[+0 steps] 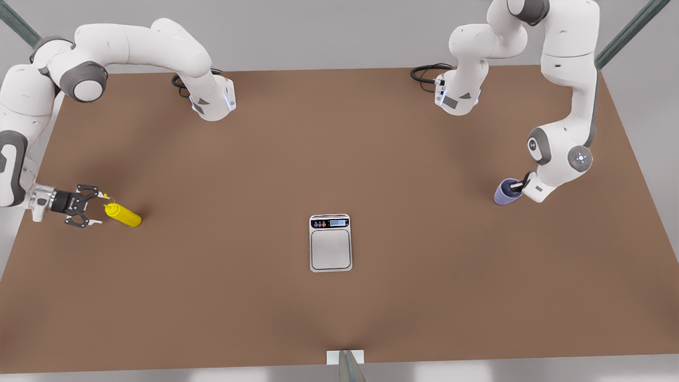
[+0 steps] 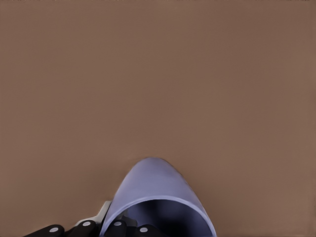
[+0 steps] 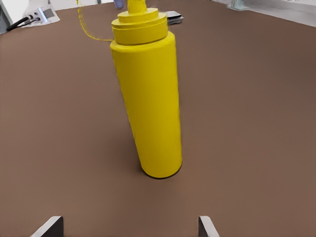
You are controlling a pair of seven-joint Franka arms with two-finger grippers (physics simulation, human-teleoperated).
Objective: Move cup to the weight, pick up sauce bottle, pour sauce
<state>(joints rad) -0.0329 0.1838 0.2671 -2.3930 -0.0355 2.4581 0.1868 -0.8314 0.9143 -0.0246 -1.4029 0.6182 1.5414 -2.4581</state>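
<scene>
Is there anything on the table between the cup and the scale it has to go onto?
Nothing visible. In the front view, bare table lies between the cup, at the left claw, and the weight. The sauce bottle stands on the far side, before the open right claw.

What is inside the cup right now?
One finger of the left tool reaches inside the cup, gripping its wall. No liquid shows; the cup's bottom is hidden.
</scene>
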